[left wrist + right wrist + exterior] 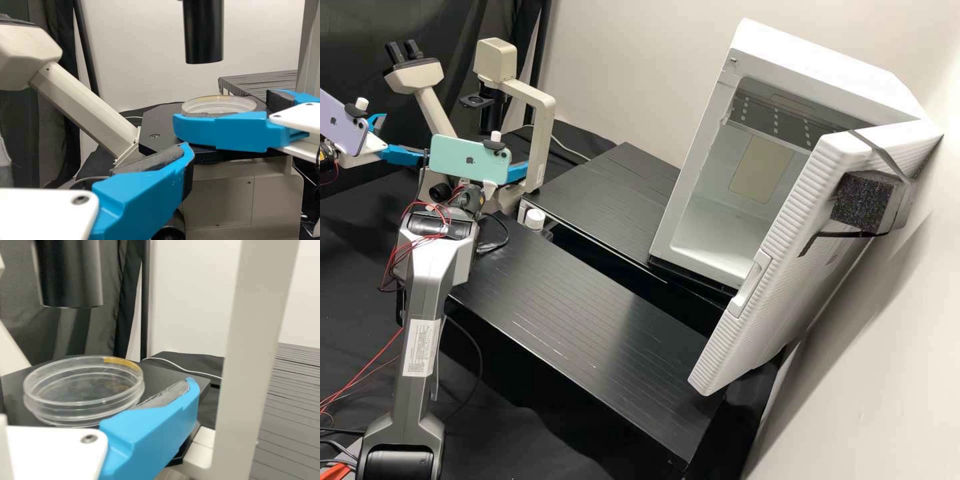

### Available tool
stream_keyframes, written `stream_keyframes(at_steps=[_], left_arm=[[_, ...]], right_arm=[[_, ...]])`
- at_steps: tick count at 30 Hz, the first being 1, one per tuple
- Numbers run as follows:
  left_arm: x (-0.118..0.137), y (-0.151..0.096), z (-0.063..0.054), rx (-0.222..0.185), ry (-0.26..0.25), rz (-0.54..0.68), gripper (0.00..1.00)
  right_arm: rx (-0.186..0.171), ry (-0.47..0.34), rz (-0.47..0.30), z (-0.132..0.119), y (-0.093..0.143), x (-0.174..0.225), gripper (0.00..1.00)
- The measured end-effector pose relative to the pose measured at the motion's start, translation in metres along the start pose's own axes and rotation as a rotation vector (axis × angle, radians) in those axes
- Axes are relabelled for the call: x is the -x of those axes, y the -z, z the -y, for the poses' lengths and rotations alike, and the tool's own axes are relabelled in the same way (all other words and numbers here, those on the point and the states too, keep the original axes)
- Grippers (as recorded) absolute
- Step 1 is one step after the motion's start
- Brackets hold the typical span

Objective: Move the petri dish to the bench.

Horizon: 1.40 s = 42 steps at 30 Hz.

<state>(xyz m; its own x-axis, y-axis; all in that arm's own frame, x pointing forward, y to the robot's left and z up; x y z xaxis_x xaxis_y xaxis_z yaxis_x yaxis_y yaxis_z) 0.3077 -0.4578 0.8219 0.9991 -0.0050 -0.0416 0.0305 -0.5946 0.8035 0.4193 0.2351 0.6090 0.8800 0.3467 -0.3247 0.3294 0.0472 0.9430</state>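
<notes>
The petri dish (60, 387), clear and shallow with a yellowish mark at its rim, lies flat on the black stage (160, 122) of the microscope (540, 133), in the far left of the scene. The microscope's black tube (70, 275) hangs over the stage, well apart from the dish.

The right gripper (518, 175) is at the stage, its fingers set wide, one on each side of the dish. The view is poor there, so I cannot tell whether the pads touch it. The left gripper (404, 139) is farther left, beside the microscope, with its fingers spread and nothing between them. Each arm bears a phone at its wrist, a green one (470, 159) on the right arm and a purple one (343, 130) on the left.

Right of the microscope are two black slatted platforms, one far (607, 193) and one near (587, 313), with a small white-topped thing (535, 219) near their left ends. At the far right stands a white cabinet (833, 60), its ribbed door (780, 287) open toward the near side, with a dark foam block (863, 200) strapped to it.
</notes>
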Motion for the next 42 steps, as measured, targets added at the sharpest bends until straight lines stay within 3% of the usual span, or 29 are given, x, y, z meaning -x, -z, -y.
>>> stream_keyframes(at_steps=[13,19,28,31,32,42], left_arm=[[0.000,0.000,0.000,0.000,0.000,0.000,1.00],[0.000,0.000,0.000,0.000,0.000,0.000,1.00],[0.000,0.000,0.000,0.000,0.000,0.000,1.00],[0.000,0.000,0.000,0.000,0.000,0.000,1.00],[0.000,0.000,0.000,0.000,0.000,0.000,1.00],[0.000,0.000,0.000,0.000,0.000,0.000,1.00]], right_arm=[[-0.010,0.010,0.002,0.003,-0.001,-0.009,1.00],[0.026,0.024,0.015,0.001,0.002,-0.012,1.00],[0.032,0.038,0.037,0.001,0.002,-0.013,1.00],[0.049,0.043,0.041,0.001,0.002,-0.013,1.00],[0.049,0.043,0.042,0.001,0.002,-0.013,0.00],[0.057,0.056,0.053,0.000,0.003,-0.014,0.00]])
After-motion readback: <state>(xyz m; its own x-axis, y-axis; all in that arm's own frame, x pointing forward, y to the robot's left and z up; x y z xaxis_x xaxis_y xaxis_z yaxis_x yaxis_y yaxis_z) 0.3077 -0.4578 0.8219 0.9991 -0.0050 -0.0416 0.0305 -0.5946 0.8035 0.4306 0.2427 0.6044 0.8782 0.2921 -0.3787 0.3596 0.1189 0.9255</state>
